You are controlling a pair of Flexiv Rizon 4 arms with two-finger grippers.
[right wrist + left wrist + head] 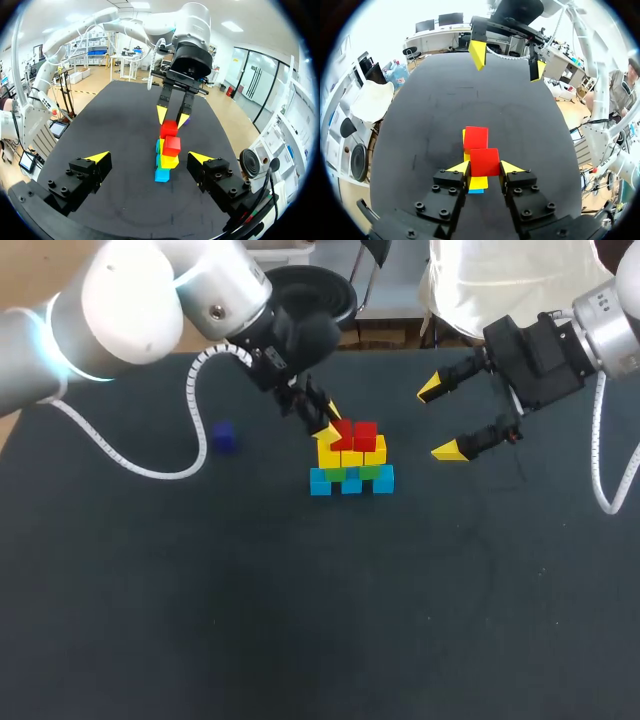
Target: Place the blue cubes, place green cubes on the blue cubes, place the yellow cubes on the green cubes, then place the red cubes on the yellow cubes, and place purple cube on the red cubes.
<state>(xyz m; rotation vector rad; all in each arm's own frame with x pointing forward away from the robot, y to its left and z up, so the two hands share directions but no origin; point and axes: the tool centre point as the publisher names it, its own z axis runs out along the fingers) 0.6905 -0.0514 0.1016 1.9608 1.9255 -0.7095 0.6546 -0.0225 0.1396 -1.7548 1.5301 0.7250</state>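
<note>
A small pyramid of cubes stands mid-table: blue cubes (351,483) at the base, green cubes (369,471) on them, then yellow cubes (352,454). Two red cubes top it. My left gripper (330,428) is shut on the left red cube (342,432), which rests on the yellow row; in the left wrist view its yellow tips press both sides of this red cube (485,161). The other red cube (476,138) sits just ahead. The purple cube (223,437) lies alone to the left. My right gripper (440,420) hangs open to the right of the stack (169,161), holding nothing.
The black table (300,620) carries nothing else. My left arm's white cable (190,400) hangs over the mat near the purple cube. The right gripper (507,61) shows beyond the stack in the left wrist view.
</note>
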